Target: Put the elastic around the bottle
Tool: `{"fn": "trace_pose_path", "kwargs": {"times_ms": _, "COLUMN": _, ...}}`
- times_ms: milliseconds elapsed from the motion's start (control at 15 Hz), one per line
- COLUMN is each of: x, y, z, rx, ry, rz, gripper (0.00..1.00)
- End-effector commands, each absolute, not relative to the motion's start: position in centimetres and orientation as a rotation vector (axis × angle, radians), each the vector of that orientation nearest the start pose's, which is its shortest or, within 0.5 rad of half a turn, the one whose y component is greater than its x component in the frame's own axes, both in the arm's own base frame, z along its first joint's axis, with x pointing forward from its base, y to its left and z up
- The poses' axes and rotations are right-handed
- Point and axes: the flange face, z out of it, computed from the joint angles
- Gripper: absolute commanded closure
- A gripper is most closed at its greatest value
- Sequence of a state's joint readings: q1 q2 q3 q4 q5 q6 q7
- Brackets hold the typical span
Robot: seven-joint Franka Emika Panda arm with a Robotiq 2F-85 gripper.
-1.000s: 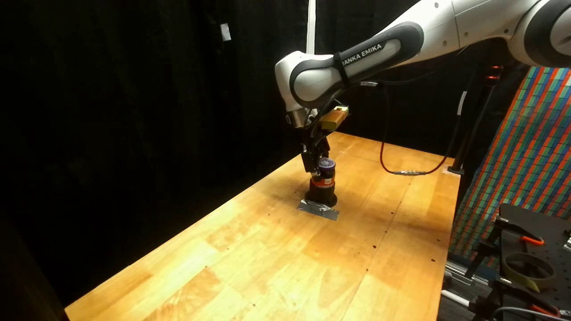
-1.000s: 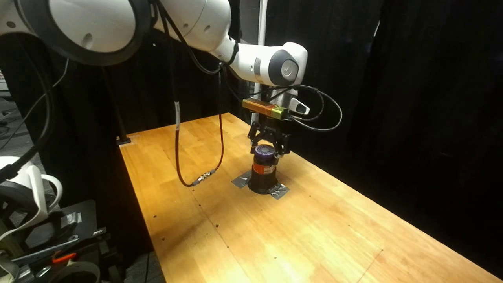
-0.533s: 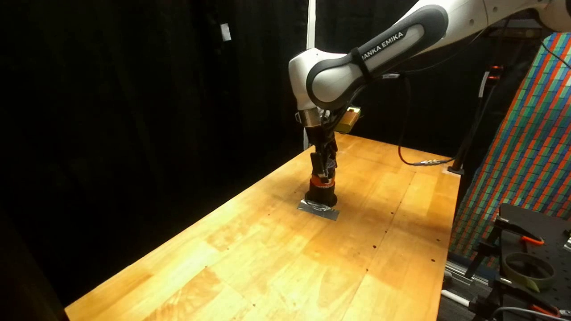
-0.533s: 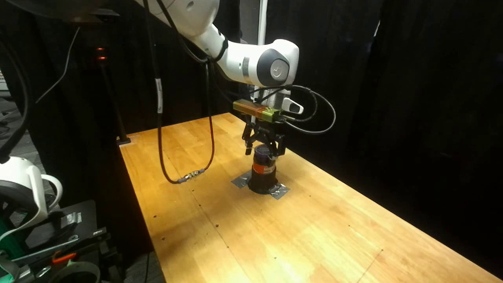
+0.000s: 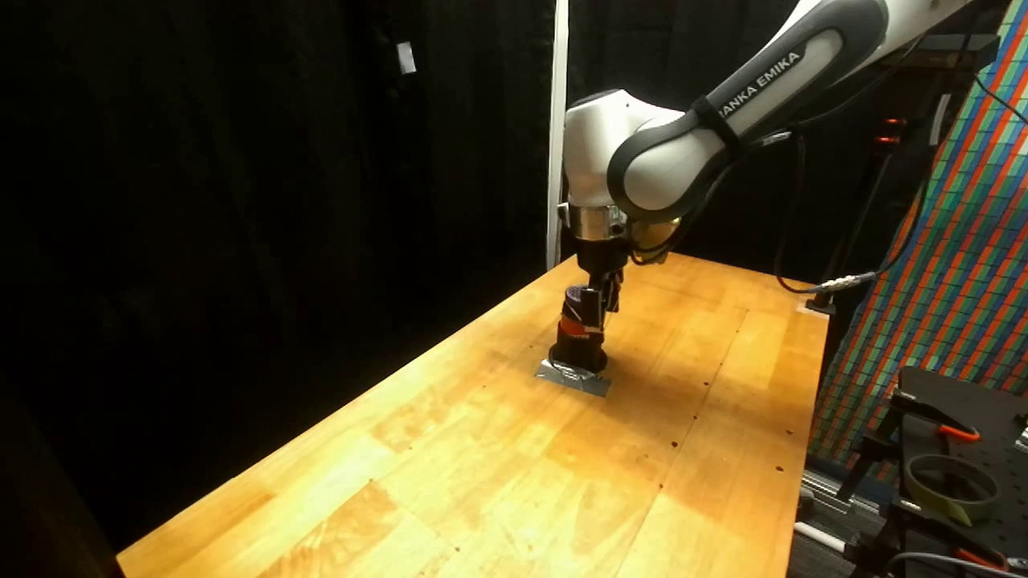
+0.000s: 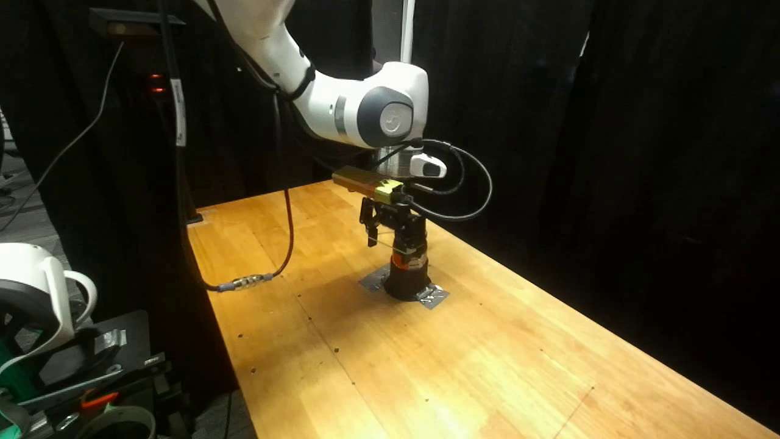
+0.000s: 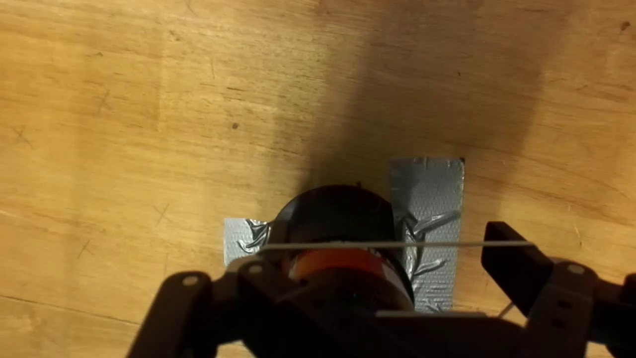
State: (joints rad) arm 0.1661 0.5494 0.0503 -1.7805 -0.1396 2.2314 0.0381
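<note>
The bottle stands upright on the table, dark with an orange-red band, in both exterior views (image 5: 580,352) (image 6: 406,279) and in the wrist view (image 7: 338,214). My gripper (image 6: 392,242) is open at the bottle's upper part. One finger overlaps the bottle; the other hangs off to its side. The elastic, a thin pale strand, is stretched between the fingers in the wrist view (image 7: 367,244) and crosses the bottle near the orange band. It shows faintly in an exterior view (image 6: 387,243). Whether it loops around the bottle I cannot tell; a finger hides the bottle's top.
Silvery-grey tape (image 5: 574,379) lies at the bottle's base, also in the wrist view (image 7: 430,199). The wooden table (image 5: 482,482) has black curtains along its far side. An arm cable (image 6: 247,281) hangs low over the table. A dark cart (image 5: 980,409) stands beside it.
The gripper has gone down and sideways, right in one exterior view and left in its counterpart. The fingers straddled the bottle's top before; now one finger overlaps it. The bottle has not moved.
</note>
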Motion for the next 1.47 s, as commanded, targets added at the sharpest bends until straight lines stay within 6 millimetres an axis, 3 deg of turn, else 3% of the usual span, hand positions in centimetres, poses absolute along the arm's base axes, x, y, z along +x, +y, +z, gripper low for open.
{"fn": "trace_pose_path", "kwargs": {"times_ms": 0, "x": 58.5, "y": 13.6, "z": 24.8, "rx": -3.228, "ry": -0.417, "rz": -0.029, "gripper": 0.00}}
{"fn": "trace_pose_path", "kwargs": {"times_ms": 67, "x": 57.7, "y": 13.7, "z": 24.8, "rx": -3.227, "ry": -0.411, "rz": -0.099, "gripper": 0.05}}
{"fn": "trace_pose_path", "kwargs": {"times_ms": 133, "x": 56.6, "y": 13.8, "z": 24.9, "rx": -3.225, "ry": -0.408, "rz": -0.154, "gripper": 0.26}}
{"fn": "trace_pose_path", "kwargs": {"times_ms": 267, "x": 54.5, "y": 13.9, "z": 25.0, "rx": -3.214, "ry": -0.390, "rz": -0.300, "gripper": 0.30}}
{"fn": "trace_pose_path", "kwargs": {"times_ms": 533, "x": 49.1, "y": 13.3, "z": 24.9, "rx": -3.158, "ry": -0.398, "rz": -0.609, "gripper": 0.62}}
{"fn": "trace_pose_path", "kwargs": {"times_ms": 733, "x": 48.4, "y": 12.2, "z": 25.6, "rx": -3.128, "ry": -0.401, "rz": -0.773, "gripper": 0.85}}
{"fn": "trace_pose_path", "kwargs": {"times_ms": 1000, "x": 50.2, "y": 11.5, "z": 27.6, "rx": -3.074, "ry": -0.362, "rz": -0.981, "gripper": 0.94}}
{"fn": "trace_pose_path", "kwargs": {"times_ms": 1133, "x": 51.7, "y": 12.5, "z": 28.9, "rx": -3.028, "ry": -0.296, "rz": -1.083, "gripper": 0.88}}
{"fn": "trace_pose_path", "kwargs": {"times_ms": 1400, "x": 52.8, "y": 15.8, "z": 30.6, "rx": -2.963, "ry": -0.253, "rz": -1.253, "gripper": 0.87}}
